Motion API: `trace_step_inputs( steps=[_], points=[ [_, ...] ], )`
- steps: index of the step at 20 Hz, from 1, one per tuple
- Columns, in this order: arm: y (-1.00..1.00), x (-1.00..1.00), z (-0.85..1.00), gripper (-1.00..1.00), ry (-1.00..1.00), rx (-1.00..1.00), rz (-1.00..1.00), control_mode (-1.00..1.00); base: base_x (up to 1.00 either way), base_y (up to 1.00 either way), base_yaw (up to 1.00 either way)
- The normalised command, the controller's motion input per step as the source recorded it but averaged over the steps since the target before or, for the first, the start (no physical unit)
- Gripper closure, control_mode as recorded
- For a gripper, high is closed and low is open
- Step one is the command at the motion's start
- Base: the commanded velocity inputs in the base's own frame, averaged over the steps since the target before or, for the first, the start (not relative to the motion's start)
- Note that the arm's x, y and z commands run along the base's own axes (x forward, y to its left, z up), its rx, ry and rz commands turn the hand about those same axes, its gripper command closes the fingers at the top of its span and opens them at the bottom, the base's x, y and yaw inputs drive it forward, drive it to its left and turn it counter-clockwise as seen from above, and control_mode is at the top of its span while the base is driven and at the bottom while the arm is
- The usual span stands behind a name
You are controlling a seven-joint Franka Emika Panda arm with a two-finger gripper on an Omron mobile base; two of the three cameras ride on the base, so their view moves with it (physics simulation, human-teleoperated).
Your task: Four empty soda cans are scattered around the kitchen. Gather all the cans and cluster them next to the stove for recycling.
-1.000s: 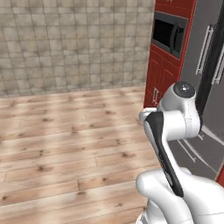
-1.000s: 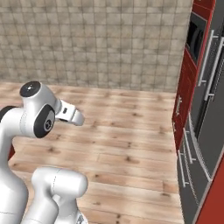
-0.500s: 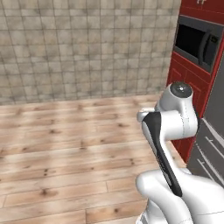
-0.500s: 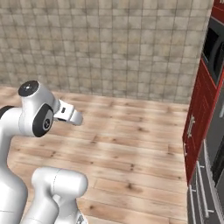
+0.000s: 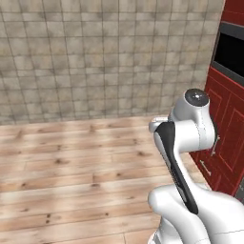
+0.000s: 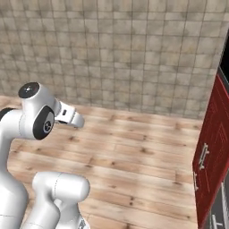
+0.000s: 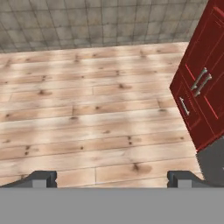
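Cabinets of red wood (image 5: 224, 138) now sit further right than a second ago, with more tan tiled wall (image 5: 105, 57) showing: the base is turning, hunting for soda cans and the black stove, neither found yet. Looking down, the hand view shows the two-finger gripper (image 7: 111, 179) wide open, holding nothing over wood plank floor (image 7: 87, 113); the left base view shows a dark oven window (image 5: 231, 57) up high.

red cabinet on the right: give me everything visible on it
The red cabinet stands at the right, rising from the wood plank floor. It looks like glossy red-painted wood with recessed panel doors. The hand view shows two slim metal bar handles side by side on the upper doors and one on a lower panel, all shut. In the left base view a dark built-in oven window sits above the doors. Nothing touches it; the open end effector is apart.
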Motion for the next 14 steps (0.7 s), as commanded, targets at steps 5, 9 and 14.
trace_step_inputs(
  steps=[5,9,14],
  points=[
    [0.0,0.0,0.0,-1.0,0.0,0.0,0.0,1.0,1.0,-0.03,0.0],
    [0.0,0.0,0.0,-1.0,0.0,0.0,0.0,1.0,0.71,0.15,0.19],
    [0.0,0.0,0.0,-1.0,0.0,0.0,0.0,1.0,-0.11,0.1,0.48]
  ],
)
